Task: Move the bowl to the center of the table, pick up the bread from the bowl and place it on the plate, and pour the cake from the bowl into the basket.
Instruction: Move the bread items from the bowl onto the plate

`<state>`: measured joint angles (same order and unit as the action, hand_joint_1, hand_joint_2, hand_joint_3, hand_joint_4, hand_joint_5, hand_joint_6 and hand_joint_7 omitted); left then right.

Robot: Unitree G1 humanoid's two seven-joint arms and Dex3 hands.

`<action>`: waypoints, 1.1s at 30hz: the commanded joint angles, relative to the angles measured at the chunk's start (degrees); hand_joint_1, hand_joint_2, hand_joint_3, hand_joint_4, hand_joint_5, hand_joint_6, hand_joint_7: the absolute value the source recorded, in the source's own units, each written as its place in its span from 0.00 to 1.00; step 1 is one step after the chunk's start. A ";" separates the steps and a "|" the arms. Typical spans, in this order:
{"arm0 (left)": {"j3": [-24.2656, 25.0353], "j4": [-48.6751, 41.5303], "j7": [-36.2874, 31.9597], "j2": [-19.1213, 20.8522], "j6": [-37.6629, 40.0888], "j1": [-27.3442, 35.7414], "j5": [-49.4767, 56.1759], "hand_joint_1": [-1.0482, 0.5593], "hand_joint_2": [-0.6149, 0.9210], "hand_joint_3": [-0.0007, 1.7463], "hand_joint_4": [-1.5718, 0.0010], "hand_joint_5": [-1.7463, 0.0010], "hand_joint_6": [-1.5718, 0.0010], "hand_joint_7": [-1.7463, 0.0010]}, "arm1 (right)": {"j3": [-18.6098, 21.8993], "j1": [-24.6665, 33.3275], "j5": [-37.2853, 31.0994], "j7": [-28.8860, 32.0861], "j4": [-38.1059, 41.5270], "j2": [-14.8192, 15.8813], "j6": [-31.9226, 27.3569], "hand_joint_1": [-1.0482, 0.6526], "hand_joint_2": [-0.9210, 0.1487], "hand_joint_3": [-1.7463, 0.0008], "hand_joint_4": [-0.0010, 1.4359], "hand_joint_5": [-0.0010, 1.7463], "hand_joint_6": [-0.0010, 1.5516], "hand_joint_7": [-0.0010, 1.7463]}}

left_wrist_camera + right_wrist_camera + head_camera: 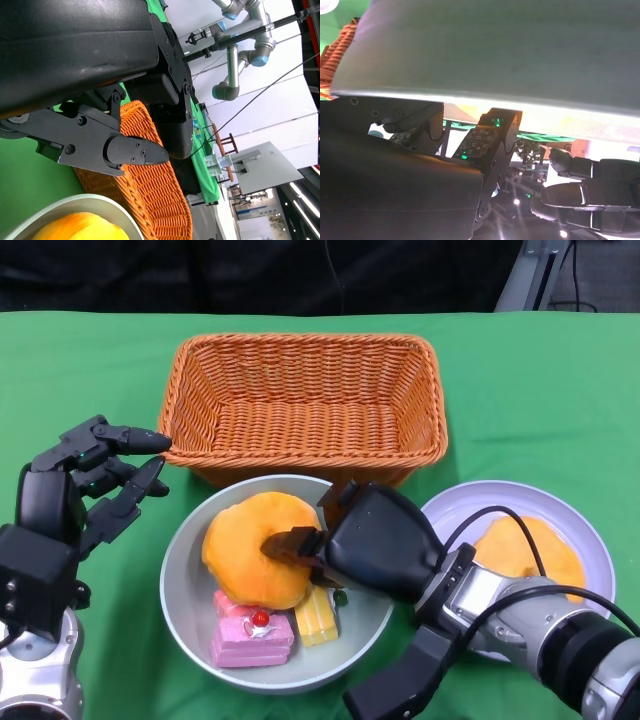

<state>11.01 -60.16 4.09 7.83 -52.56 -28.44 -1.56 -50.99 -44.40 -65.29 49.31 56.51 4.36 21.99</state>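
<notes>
Nearest the robot, the grey bowl (180, 580) sits on the green table (80, 370), just in front of the basket. In its near part lie a pink cake with a red cherry (252, 637) and, just right of it, a yellow cake slice (317, 618); behind them rests the round orange bread (255, 545), filling the far half of the bowl. The right hand (345, 545) reaches in from the right over the bowl's rim, its fingers (290, 542) closed on the bread's right side, gripping it while it lies in the bowl. To the right, partly hidden by the right forearm, a pale plate (450, 505) carries another orange piece of bread (530, 550). At the left, the left hand (95, 485) hovers over the table with fingers apart, holding nothing, its fingertips close to the basket's near-left corner. Farthest back stands the orange wicker basket (300, 375), touching or nearly touching the bowl's far rim.
</notes>
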 commanded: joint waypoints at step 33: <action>0.27 -0.01 -0.12 0.52 0.49 0.06 -0.87 0.49 1.00 0.16 0.47 0.31 0.47 0.52 | 1.79 -1.68 3.30 4.63 0.92 0.20 3.61 0.45 0.00 0.99 0.63 0.72 0.79 0.01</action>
<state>11.04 -60.16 4.11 7.75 -52.51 -28.44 -1.97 -50.23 -44.91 -63.20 53.50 58.10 4.01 25.12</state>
